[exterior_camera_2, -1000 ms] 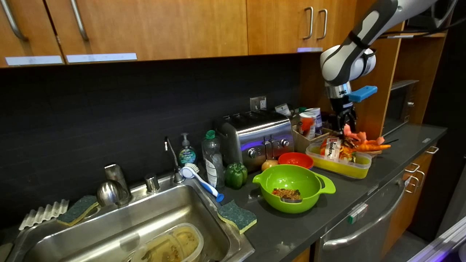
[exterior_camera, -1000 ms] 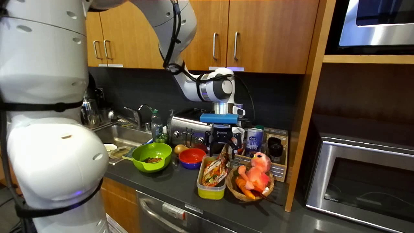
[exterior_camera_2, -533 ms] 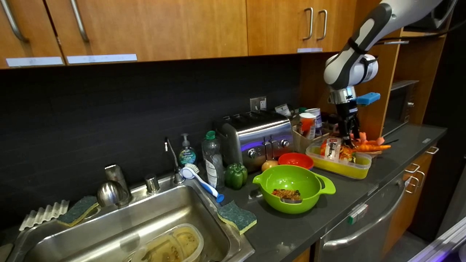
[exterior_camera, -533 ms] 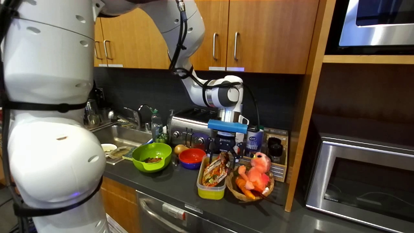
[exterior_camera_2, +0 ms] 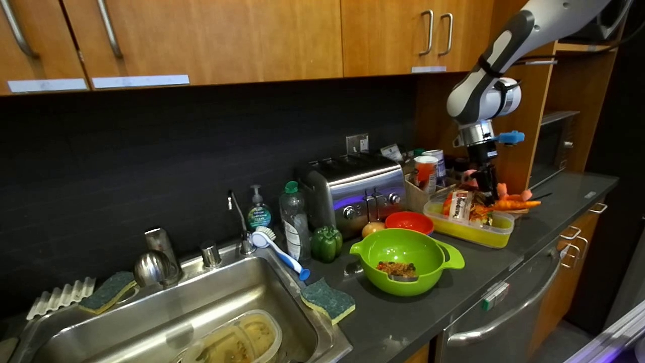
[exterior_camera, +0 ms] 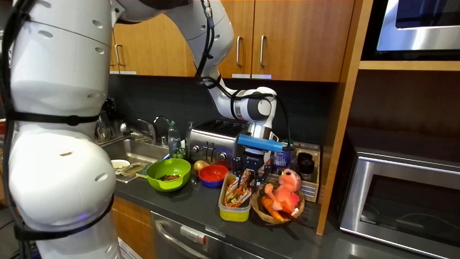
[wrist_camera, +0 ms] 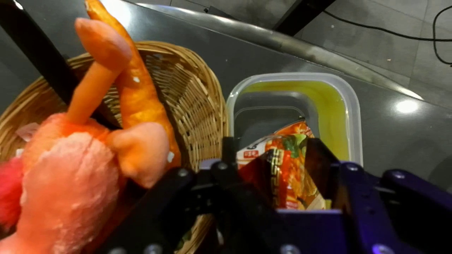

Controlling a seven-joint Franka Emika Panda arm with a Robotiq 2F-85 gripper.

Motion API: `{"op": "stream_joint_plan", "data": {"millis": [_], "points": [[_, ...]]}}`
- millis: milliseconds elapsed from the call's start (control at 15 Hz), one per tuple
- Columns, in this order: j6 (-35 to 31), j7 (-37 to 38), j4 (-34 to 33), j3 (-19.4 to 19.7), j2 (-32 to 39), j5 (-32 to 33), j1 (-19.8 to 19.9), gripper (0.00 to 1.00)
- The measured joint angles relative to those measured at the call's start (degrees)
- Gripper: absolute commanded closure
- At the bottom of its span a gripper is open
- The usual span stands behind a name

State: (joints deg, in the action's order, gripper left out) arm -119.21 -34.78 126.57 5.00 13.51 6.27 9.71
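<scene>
My gripper (wrist_camera: 271,151) is lowered over a food packet (wrist_camera: 293,169) with red and orange print, one finger on each side of it. The fingers stand partway together and the packet fills the gap; whether they press on it I cannot tell. The packet (exterior_camera: 236,196) leans in a clear, yellow-bottomed container (exterior_camera: 234,215) on the counter. Beside that container stands a wicker basket (wrist_camera: 208,116), holding a pink plush bird (wrist_camera: 74,169) and an orange carrot (wrist_camera: 141,102). In an exterior view the gripper (exterior_camera_2: 488,194) partly hides the bird.
Behind are a steel toaster (exterior_camera_2: 347,191) and an organiser box (exterior_camera: 303,192) with a creamer canister (exterior_camera: 282,158). A red bowl (exterior_camera_2: 409,220) and a green bowl (exterior_camera_2: 403,287) stand beside the container. Wooden cabinets (exterior_camera: 302,39) hang above; a wooden partition (exterior_camera: 336,136) rises beyond the basket.
The gripper has come down onto the packet. Its fingers have drawn closer together around the packet, whose top has shifted slightly.
</scene>
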Motion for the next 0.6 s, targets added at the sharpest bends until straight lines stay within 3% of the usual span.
{"op": "stream_joint_plan", "data": {"millis": [200,267,333,467,600], "points": [[0.6,-1.2,-0.6,0.0,0.1,0.0,0.2,0.98],[0.7,-1.6,-0.7,0.0,0.1,0.0,0.2,0.99],[0.7,-2.0,-0.8,0.0,0.1,0.0,0.2,0.62],[0.6,-2.3,-0.9,0.0,0.1,0.0,0.2,0.65],[0.6,-2.4,-1.0,0.0,0.1,0.0,0.2,0.56]]}}
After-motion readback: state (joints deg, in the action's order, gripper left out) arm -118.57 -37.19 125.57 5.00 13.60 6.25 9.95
